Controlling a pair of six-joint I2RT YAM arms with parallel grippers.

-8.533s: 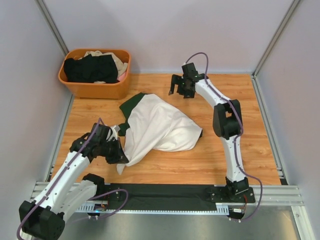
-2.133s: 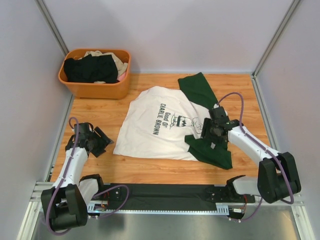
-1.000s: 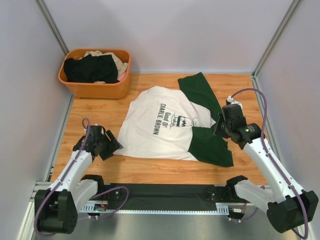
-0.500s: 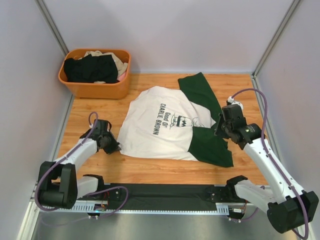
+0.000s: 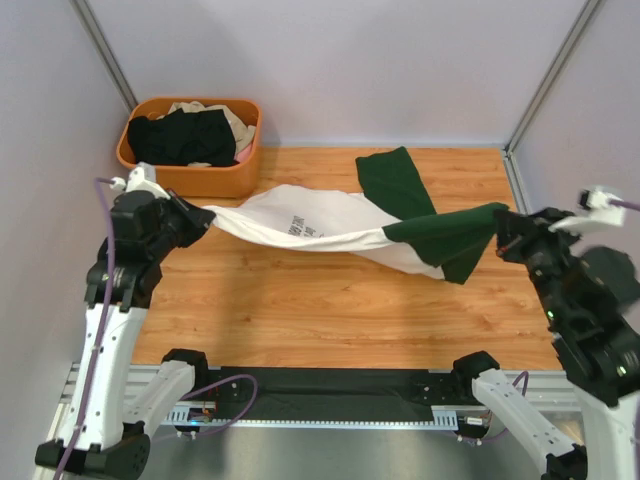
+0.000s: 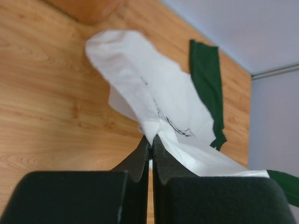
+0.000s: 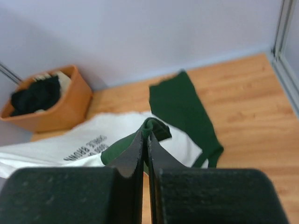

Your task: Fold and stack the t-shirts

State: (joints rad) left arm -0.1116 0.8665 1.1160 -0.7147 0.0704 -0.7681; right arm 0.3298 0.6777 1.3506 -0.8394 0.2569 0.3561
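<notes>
White-and-green t-shirt (image 5: 300,228) hangs stretched above the tabletop (image 5: 330,320), my left jaws clamped on its white hem and my right jaws on a green sleeve. I judge we're spreading it for folding. Next, lower both ends evenly and taut.

Orange basket (image 5: 190,180), far-L corner of tbl (image 5: 330,320).

White arm links (image 5: 97,350), black joints (image 5: 135,235), black grippers (image 5: 203,222) (image 5: 500,232), looping purple cables (image 5: 104,215).
</notes>
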